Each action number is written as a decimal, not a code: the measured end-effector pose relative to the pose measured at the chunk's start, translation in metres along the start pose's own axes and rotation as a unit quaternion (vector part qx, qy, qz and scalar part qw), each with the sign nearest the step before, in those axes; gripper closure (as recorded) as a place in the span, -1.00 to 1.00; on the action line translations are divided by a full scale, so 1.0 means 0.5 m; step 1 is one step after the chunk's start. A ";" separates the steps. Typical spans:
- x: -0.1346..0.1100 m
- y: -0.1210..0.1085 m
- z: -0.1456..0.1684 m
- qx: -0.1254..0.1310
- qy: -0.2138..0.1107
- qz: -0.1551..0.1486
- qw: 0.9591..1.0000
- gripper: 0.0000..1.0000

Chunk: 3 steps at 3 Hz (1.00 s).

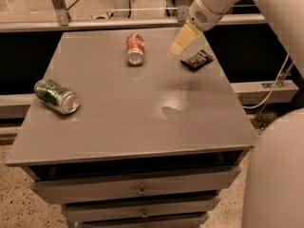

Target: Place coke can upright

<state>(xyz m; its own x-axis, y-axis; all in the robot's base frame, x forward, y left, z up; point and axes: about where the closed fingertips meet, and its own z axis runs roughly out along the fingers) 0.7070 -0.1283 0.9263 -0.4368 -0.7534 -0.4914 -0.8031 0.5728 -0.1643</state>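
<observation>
A grey bench (142, 122) with drawers (140, 190) under it fills most of the camera view. A white robot arm (213, 1) is seen coming in from the upper right, over the bench's far right part. A green patterned can (56, 96) is laid on its side near the left edge, well apart from everything else. The coke can (135, 49) is found on its side at the far middle of the bench, its long axis running roughly away from the camera, one silver end turned toward the camera. A flat dark wrapper (197, 59) is laid near the far right edge. The tool (182, 41) is held above the bench just beside the wrapper; whether it is open or closed cannot be told, and nothing is seen held in it. The coke can is placed toward the picture's left of the tool, near but apart, at about the same depth. A sideways reach across is judged needed, with the grip set across the can's long axis.
</observation>
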 end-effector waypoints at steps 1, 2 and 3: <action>-0.065 -0.027 0.051 -0.001 -0.033 0.069 0.997 -1.00; -0.130 -0.027 0.080 0.007 -0.052 0.129 0.990 -1.00; -0.188 -0.002 0.113 0.011 -0.051 0.172 0.984 -1.00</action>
<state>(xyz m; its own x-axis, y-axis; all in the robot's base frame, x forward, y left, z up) 0.7719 -0.0399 0.9245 -0.6373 -0.4780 -0.6045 -0.6053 0.7959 0.0088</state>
